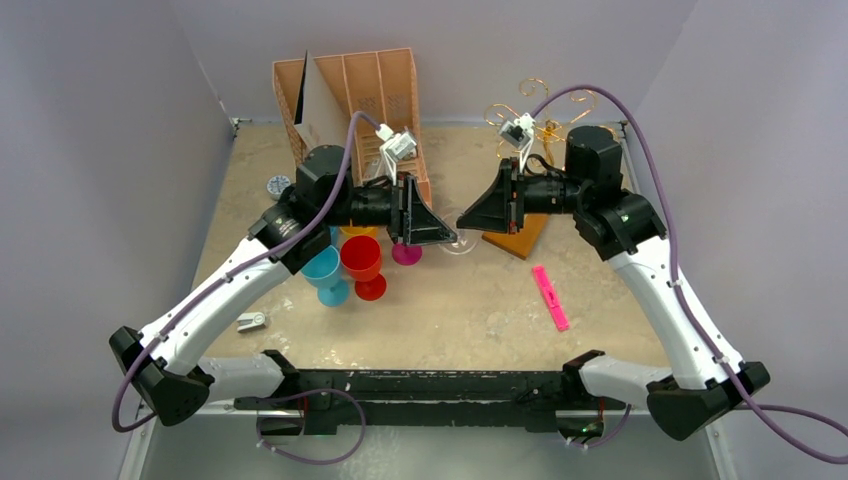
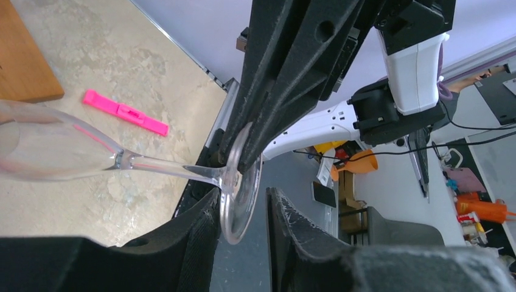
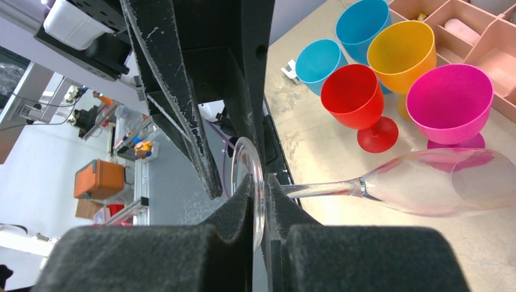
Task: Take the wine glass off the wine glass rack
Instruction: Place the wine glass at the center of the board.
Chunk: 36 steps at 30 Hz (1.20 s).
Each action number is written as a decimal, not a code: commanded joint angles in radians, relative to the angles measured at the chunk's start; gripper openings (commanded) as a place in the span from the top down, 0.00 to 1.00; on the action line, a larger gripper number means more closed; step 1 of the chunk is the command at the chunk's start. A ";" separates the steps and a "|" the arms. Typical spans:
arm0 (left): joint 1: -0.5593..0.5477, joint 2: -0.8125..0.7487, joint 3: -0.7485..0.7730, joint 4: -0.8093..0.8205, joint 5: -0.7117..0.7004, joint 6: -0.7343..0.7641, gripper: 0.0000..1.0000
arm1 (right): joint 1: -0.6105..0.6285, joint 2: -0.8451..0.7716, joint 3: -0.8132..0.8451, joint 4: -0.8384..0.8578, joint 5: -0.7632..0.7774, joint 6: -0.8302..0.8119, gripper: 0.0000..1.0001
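The clear wine glass hangs upside down in the air between my two grippers, off the rack. My right gripper is shut on the rim of its round foot; the bowl points down at the table. My left gripper is open, with the foot between its fingers and a gap on one side. The bowl shows at the left of the left wrist view. The wine glass rack's gold wire arms and wooden base stand behind the right arm.
Blue, red, orange and magenta plastic goblets stand under the left arm. A pink-tan slotted organiser stands at the back. A pink marker lies at the right and a small white clip at the left.
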<state>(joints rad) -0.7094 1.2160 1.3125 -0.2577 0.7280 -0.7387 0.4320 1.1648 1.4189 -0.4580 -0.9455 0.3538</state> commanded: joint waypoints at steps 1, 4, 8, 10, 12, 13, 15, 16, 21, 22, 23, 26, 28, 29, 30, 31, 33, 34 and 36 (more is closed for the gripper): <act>-0.005 -0.025 0.026 -0.004 0.029 0.036 0.69 | 0.004 -0.008 0.028 0.058 0.013 0.003 1.00; -0.008 -0.026 0.030 -0.049 0.026 0.067 0.69 | 0.004 -0.009 0.028 0.068 0.013 0.016 1.00; -0.013 -0.020 0.037 -0.099 0.014 0.102 0.73 | 0.004 -0.015 0.022 0.091 0.018 0.032 1.00; -0.013 -0.021 0.042 -0.079 0.020 0.095 0.85 | 0.004 -0.016 0.014 0.115 0.010 0.056 1.00; -0.013 -0.028 0.041 -0.032 0.029 0.082 0.97 | 0.004 -0.021 0.002 0.142 0.001 0.083 1.00; -0.014 -0.030 0.042 -0.027 0.022 0.082 0.99 | 0.004 -0.027 -0.005 0.146 -0.001 0.086 1.00; -0.014 -0.028 0.059 -0.056 0.000 0.100 1.00 | 0.004 -0.046 -0.020 0.148 0.007 0.086 1.00; -0.013 -0.025 0.064 -0.062 -0.006 0.105 1.00 | 0.004 -0.054 -0.028 0.147 0.008 0.086 1.00; -0.013 -0.016 0.043 0.007 0.022 0.066 0.90 | 0.004 -0.074 -0.043 0.133 0.000 0.083 1.00; -0.014 -0.014 0.039 0.027 0.031 0.055 0.89 | 0.004 -0.076 -0.046 0.130 0.001 0.082 1.00; -0.014 -0.011 0.036 0.042 0.040 0.045 0.88 | 0.004 -0.078 -0.048 0.130 0.004 0.079 1.00; -0.015 -0.009 0.033 0.065 0.041 0.028 0.78 | 0.005 -0.087 -0.053 0.133 0.013 0.076 1.00; -0.015 -0.010 0.029 0.072 0.037 0.024 0.77 | 0.004 -0.089 -0.053 0.134 0.019 0.075 1.00; -0.015 -0.011 0.028 0.071 0.035 0.024 0.77 | 0.004 -0.089 -0.054 0.135 0.020 0.076 1.00; -0.015 -0.012 0.028 0.065 0.032 0.025 0.78 | 0.004 -0.088 -0.056 0.138 0.019 0.077 1.00; -0.015 -0.012 0.025 0.063 0.034 0.026 0.84 | 0.004 -0.088 -0.057 0.142 0.018 0.078 1.00; -0.015 -0.008 0.027 0.052 0.041 0.029 0.94 | 0.004 -0.090 -0.063 0.155 0.019 0.085 1.00; -0.015 -0.007 0.029 0.044 0.043 0.036 1.00 | 0.004 -0.092 -0.066 0.166 0.020 0.090 1.00; -0.015 -0.008 0.033 0.022 0.041 0.050 1.00 | 0.004 -0.097 -0.070 0.176 0.022 0.100 1.00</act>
<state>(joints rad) -0.7204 1.2133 1.3285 -0.2550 0.7471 -0.6971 0.4320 1.0901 1.3579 -0.3523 -0.9325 0.4377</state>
